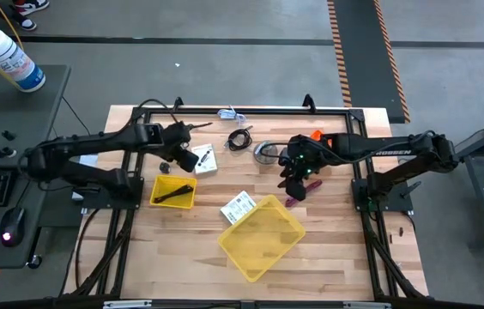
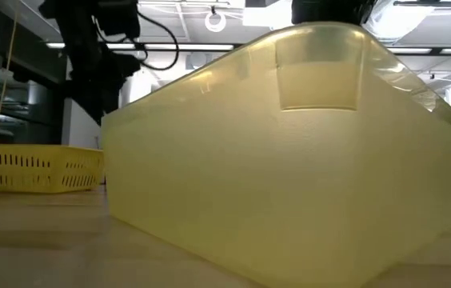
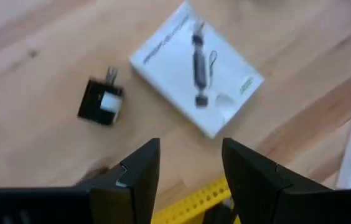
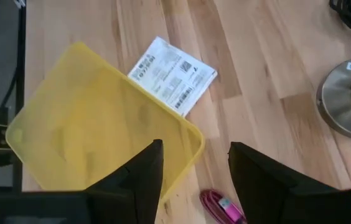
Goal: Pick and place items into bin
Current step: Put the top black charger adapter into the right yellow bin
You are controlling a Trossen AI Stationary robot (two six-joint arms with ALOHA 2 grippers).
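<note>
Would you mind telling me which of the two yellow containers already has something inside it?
The small slotted yellow basket near the left gripper; a black item lies in it. The large translucent yellow bin looks empty.

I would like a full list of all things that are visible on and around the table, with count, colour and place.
large bin: 1, translucent yellow, front centre of the table
small basket: 1, yellow, left of the bin, a black piece inside
printed label card: 1, white, at the bin's far left corner
white card: 1, black mark, under the left arm
small black block with a metal plug: 1, beside the white card
coiled cable: 1, black, far centre
metal cone piece: 1, silver, right of the cable
purple cable: 1, under the right gripper
bottle: 1, white, side desk
left gripper: fingers open
right gripper: fingers open
</note>
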